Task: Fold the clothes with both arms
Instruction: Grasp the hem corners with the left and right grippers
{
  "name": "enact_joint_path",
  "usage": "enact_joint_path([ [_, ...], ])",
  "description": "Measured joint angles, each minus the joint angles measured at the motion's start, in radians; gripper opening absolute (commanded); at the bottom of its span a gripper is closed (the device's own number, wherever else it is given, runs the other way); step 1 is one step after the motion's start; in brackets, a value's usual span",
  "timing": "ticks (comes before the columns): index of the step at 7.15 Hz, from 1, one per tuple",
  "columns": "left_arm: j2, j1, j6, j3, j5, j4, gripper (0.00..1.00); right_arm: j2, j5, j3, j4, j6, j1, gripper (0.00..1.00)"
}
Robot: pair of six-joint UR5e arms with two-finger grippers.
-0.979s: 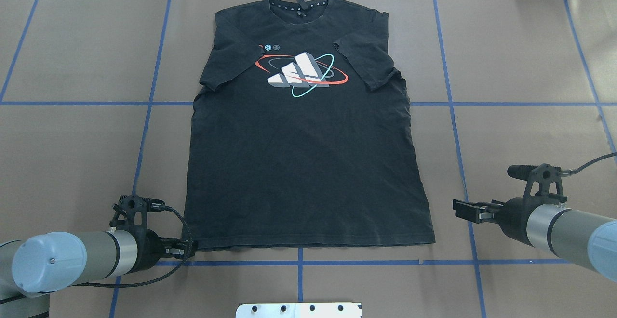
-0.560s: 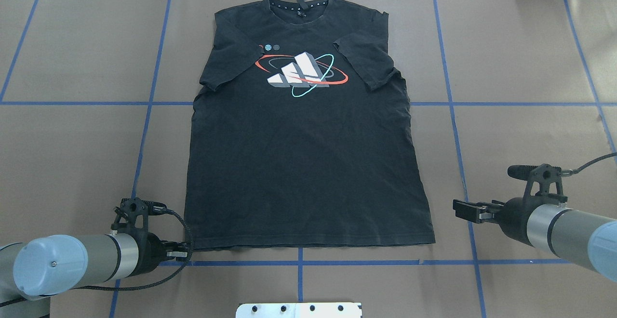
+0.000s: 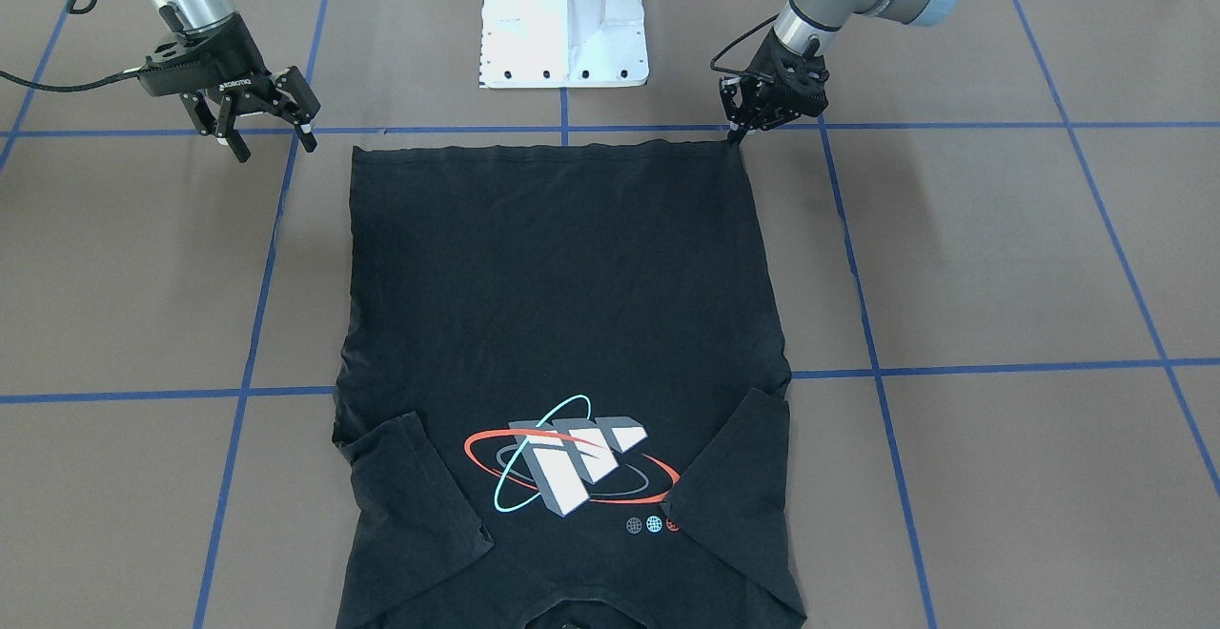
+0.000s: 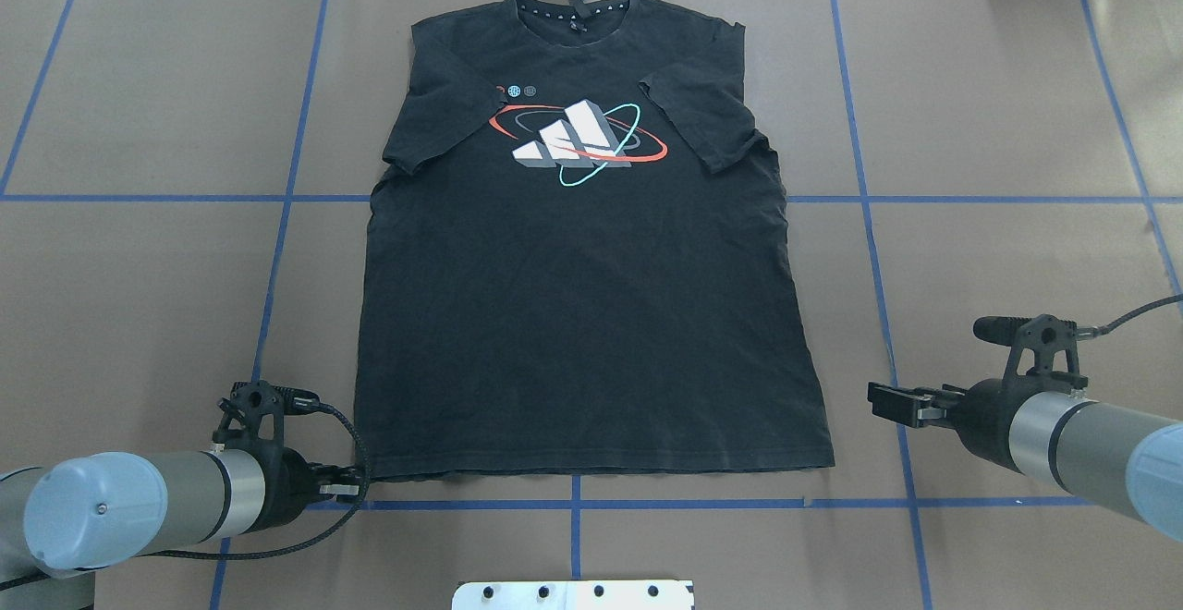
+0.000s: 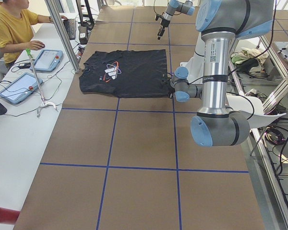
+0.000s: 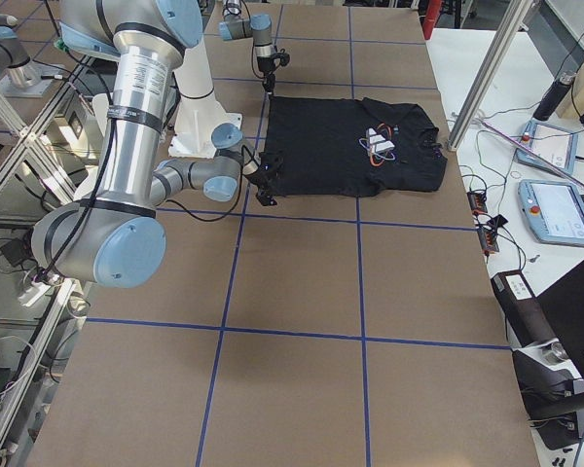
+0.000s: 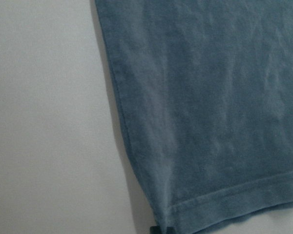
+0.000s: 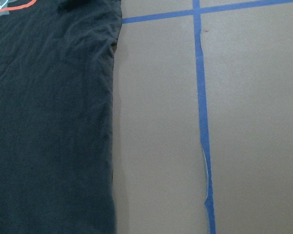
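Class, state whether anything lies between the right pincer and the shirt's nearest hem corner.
Nothing visible does. Only bare table separates the open right pincer from the nearest hem corner of the shirt.

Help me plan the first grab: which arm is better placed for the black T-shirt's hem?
Likely left: left tool sits at the black printed T-shirt's hem corner; the open right tool hangs apart.

The left arm [image 4: 176,499] lies low, its tool [image 3: 736,136] with fingers drawn together, tips at the T-shirt's [image 3: 562,286] hem corner on the robot's left. The right arm [image 4: 1072,439] holds its tool [image 3: 274,145] spread wide, tilted downward, apart from the opposite hem corner.
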Motion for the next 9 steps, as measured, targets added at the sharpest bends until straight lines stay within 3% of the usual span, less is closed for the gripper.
enact_joint_path([
  [4, -0.002, 0.000, 0.002, -0.007, 0.024, -0.001, 0.00, 0.047, -0.108, -0.030, -0.015, 0.143, -0.109, 0.96],
  [9, -0.001, -0.001, 0.008, -0.013, 0.031, -0.002, 0.00, 0.155, -0.260, -0.107, -0.127, 0.219, -0.234, 0.60],
])
